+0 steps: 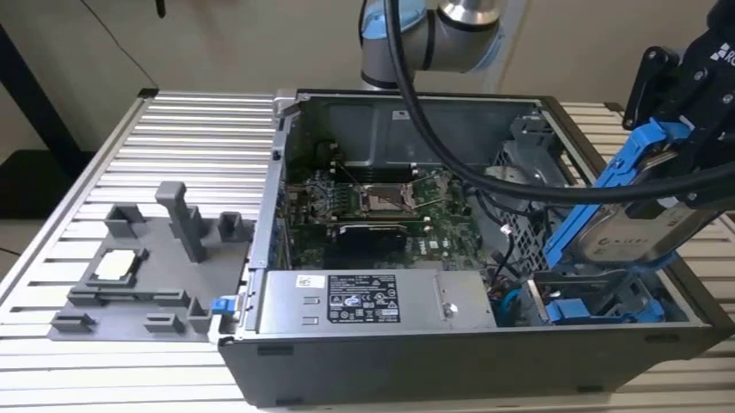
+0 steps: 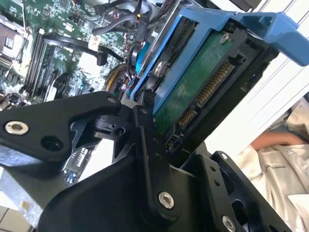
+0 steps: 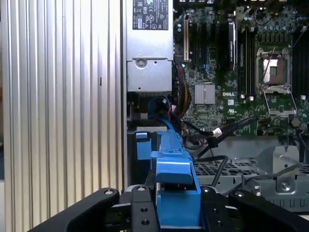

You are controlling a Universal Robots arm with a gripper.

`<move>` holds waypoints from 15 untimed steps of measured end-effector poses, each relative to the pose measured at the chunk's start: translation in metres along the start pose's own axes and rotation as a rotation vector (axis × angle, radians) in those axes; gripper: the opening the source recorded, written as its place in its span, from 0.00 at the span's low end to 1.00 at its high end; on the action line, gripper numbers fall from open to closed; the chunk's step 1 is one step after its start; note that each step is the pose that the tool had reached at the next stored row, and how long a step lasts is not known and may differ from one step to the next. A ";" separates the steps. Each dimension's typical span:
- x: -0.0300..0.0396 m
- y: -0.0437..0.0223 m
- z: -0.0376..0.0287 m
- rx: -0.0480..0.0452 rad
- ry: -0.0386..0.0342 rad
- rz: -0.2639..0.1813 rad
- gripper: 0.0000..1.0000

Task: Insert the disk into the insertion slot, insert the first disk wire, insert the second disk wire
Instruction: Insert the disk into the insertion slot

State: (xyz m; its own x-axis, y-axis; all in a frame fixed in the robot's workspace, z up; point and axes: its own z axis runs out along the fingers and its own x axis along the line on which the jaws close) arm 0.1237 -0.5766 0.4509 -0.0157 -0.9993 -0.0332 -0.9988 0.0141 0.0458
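Gripper [image 1: 687, 176] with disk [image 1: 626, 237] over slot [image 1: 597, 303], cables [image 3: 231, 126] beside

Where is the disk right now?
On the exterior view's right, the disk is held tilted by the gripper, its lower end close over the insertion slot in the computer case.

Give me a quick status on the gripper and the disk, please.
Gripper shut on the disk. Disk tilted above the insertion slot, not seated. Black cables close beside the slot.

Black cables [image 3: 235, 124] lie near the open insertion slot [image 1: 597, 301].
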 end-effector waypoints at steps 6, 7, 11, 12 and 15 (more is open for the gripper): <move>0.0003 -0.0020 0.0055 -0.0009 -0.0008 -0.002 0.33; 0.0005 -0.0021 0.0069 -0.0010 -0.0011 -0.002 0.33; 0.0015 -0.0025 0.0113 -0.0011 -0.0009 -0.005 0.33; 0.0019 -0.0025 0.0122 -0.0011 -0.0008 -0.005 0.33; 0.0028 -0.0027 0.0146 -0.0012 -0.0007 -0.008 0.33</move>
State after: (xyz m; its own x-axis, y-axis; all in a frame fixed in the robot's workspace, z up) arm 0.1257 -0.5790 0.4362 -0.0075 -0.9994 -0.0343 -0.9989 0.0059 0.0468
